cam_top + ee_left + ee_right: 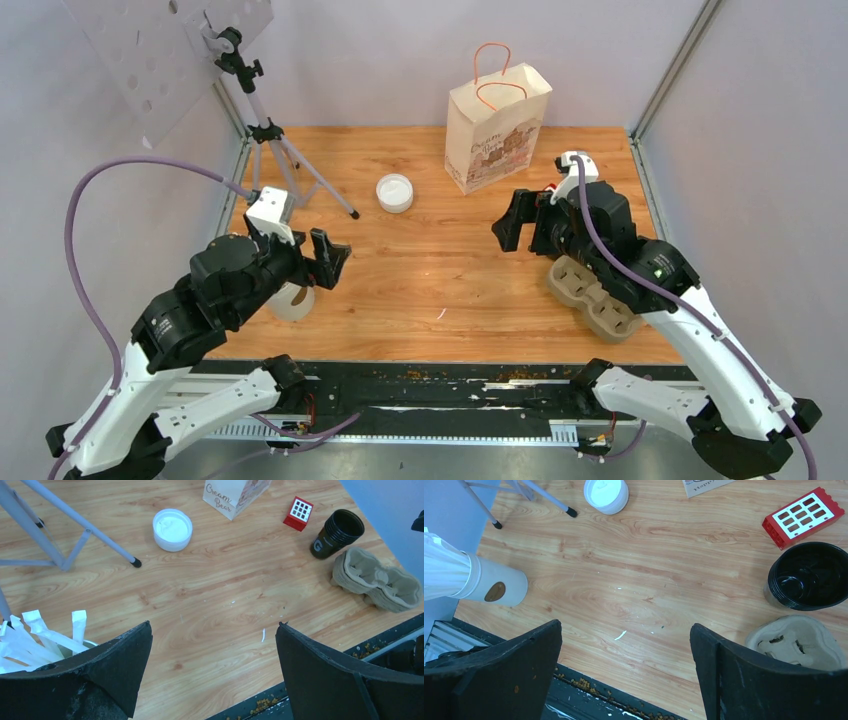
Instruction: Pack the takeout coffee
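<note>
Wooden table [430, 290]; paper bag [495, 135], tripod [275, 140], pulp cup trays [572, 282] around; left gripper [212, 626], right gripper [625, 625] both apart, empty

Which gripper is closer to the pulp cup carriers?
Right. The right gripper hovers just beyond the pulp cup carriers, its arm over them; the left gripper is far to their left, by the straw cup.

Paper bag [232, 495] cropped by top edge in wrist views. Right of bag, cup carrier [572, 284] half under right arm [690, 320]. Left of bag, pale cup [295, 303] mostly behind left arm [190, 310].
</note>
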Motion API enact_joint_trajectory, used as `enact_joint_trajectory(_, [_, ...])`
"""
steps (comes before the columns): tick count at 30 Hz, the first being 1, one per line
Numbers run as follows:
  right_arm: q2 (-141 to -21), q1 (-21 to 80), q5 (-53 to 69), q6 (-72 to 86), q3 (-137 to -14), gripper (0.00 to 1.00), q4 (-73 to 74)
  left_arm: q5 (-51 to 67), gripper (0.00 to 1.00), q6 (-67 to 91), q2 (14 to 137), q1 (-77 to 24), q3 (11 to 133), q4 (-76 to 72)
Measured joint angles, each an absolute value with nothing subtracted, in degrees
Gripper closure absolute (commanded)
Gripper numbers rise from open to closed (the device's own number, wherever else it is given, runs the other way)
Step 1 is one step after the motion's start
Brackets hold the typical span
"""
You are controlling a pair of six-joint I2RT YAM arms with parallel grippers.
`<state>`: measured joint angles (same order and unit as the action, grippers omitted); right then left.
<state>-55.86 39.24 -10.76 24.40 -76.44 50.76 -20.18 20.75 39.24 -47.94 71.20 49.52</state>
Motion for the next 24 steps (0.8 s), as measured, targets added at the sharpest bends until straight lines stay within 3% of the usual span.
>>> enact_joint_trajectory(10, [-52.4,39.2,-10.2,26.8,-72.7,0.01,47.2,-20.4,0.00,20.2,39.4,-47.9,69.6,48.8])
enact_joint_trajectory(18, [-53.0,39.2,-14.2,32.0,-72.7,0.11,41.9,-22.4,0.00,19.5,38.1,-47.9,63.9,48.4])
enact_joint_trajectory(24, [-62.2,39.1,-21.1,32.6,-77.7,0.19,39.2,-25.1,0.00,18.7,33.6,-47.9,57.1,46.8])
